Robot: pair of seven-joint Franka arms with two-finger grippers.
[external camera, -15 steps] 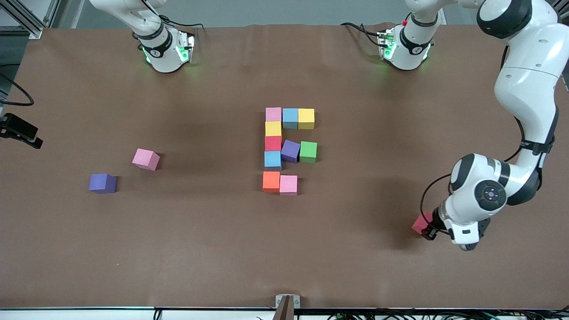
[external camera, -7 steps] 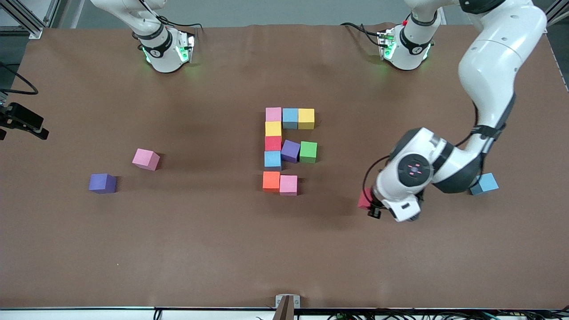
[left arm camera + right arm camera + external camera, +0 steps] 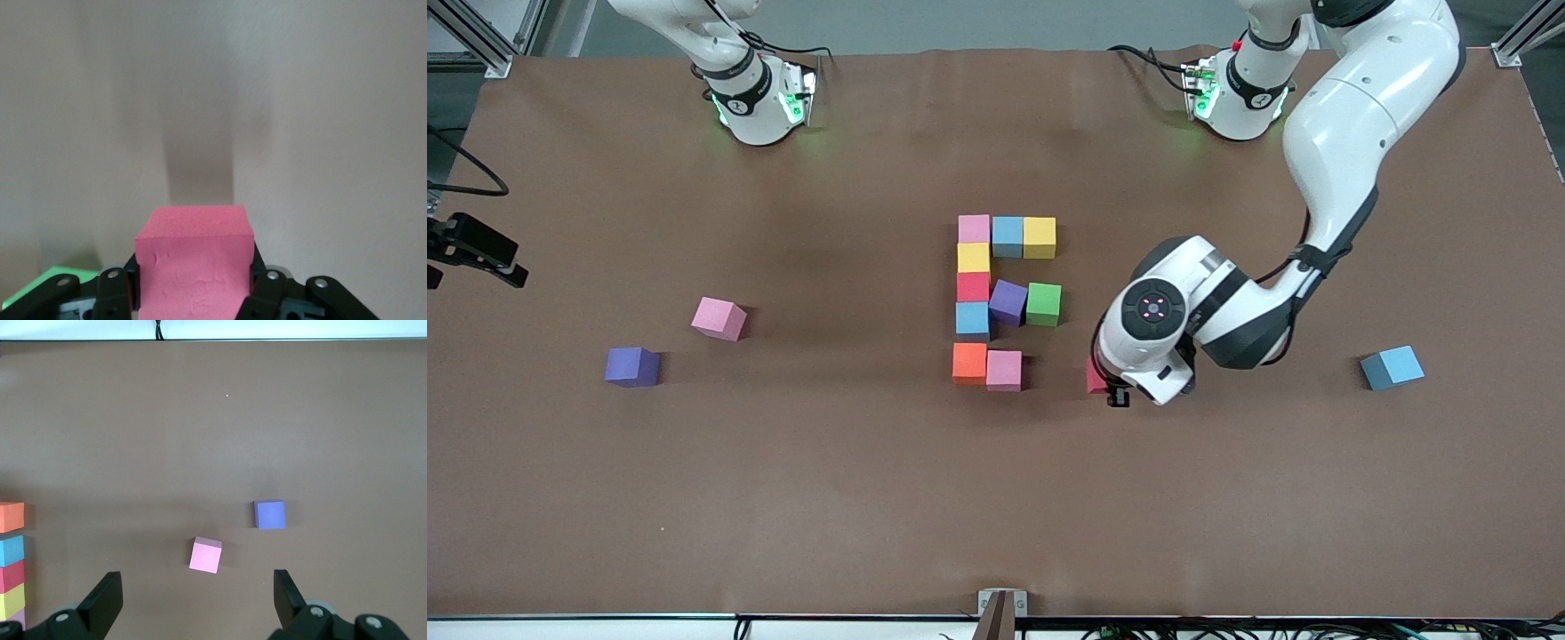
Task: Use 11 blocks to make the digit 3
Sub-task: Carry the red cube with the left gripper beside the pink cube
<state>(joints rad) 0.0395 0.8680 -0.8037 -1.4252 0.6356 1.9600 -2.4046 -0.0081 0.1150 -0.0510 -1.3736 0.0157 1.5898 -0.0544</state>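
Observation:
My left gripper (image 3: 1112, 389) (image 3: 193, 277) is shut on a red block (image 3: 1095, 377) (image 3: 193, 267), over bare table a short way toward the left arm's end from the orange (image 3: 969, 363) and pink (image 3: 1004, 370) pair. Several blocks form a figure at mid-table: pink (image 3: 974, 228), blue (image 3: 1008, 236) and yellow (image 3: 1040, 237) in a row, then yellow (image 3: 973, 258), red (image 3: 973, 286) and blue (image 3: 972, 320) in a column, with purple (image 3: 1008, 302) and green (image 3: 1043, 304) beside it. My right gripper (image 3: 197, 587) (image 3: 480, 252) waits open and high over the right arm's end.
A loose pink block (image 3: 718, 318) (image 3: 205, 555) and a purple one (image 3: 632, 366) (image 3: 269, 515) lie toward the right arm's end. A loose blue block (image 3: 1392, 367) lies toward the left arm's end. The brown table (image 3: 783, 498) stretches bare nearer the front camera.
My left arm has carried the red block from the left arm's end of the table toward the figure, uncovering the loose blue block. The right gripper has only drifted slightly.

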